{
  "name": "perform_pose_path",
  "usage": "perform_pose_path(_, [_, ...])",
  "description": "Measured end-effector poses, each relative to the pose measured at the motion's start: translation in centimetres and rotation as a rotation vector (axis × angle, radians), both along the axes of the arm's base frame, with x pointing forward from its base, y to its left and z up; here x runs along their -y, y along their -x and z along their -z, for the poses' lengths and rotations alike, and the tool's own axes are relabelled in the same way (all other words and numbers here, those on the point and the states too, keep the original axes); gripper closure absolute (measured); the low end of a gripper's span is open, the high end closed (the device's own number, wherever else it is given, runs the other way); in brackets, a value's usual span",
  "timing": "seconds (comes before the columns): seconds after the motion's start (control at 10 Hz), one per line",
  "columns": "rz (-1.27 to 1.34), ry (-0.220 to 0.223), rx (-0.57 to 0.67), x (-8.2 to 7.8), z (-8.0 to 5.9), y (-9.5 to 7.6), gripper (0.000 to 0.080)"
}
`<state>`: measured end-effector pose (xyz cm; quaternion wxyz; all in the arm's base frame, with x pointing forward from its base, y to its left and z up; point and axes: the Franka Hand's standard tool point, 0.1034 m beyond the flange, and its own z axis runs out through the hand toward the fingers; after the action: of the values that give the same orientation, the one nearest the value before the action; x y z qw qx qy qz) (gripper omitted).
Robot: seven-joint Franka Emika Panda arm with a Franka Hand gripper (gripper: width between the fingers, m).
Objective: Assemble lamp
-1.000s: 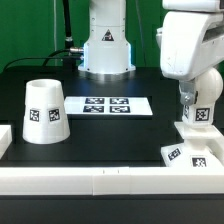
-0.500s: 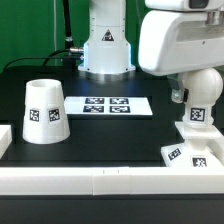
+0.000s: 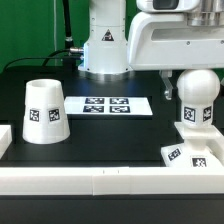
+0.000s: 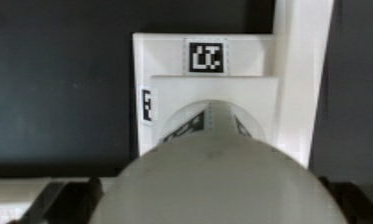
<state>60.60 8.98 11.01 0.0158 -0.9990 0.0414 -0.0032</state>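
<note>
The white bulb [image 3: 193, 116] stands upright on the low sloped square base [image 3: 185, 152] at the exterior view's right. My gripper [image 3: 195, 106] comes down over the bulb from above, its hand just above the bulb's top. In the wrist view the bulb [image 4: 209, 165] fills the space between my gripper's [image 4: 209, 203] dark fingers [image 4: 67, 200], which press on both its sides, with the base [image 4: 201, 85] and its tag beyond it. The cup-like shade [image 3: 44, 110] stands alone, wide end down, at the exterior view's left.
The marker board [image 3: 107, 105] lies flat mid-table between shade and base. The arm's pedestal [image 3: 107, 50] stands behind it. A white rail [image 3: 110, 184] runs along the front edge, with a white block [image 3: 3, 141] at the exterior view's left edge.
My wrist has turned about the bulb's axis, and the arm's body has swung toward the exterior view's left. The bulb and base stay in place.
</note>
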Motion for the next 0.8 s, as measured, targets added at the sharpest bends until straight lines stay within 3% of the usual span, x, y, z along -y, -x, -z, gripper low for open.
perform_pose_path(0.4, [0.200, -0.009, -0.008, -0.02, 0.01, 0.01, 0.0226])
perform_pose_path(0.8, [0.674, -0.049, -0.045, -0.32, 0.06, 0.18, 0.0226])
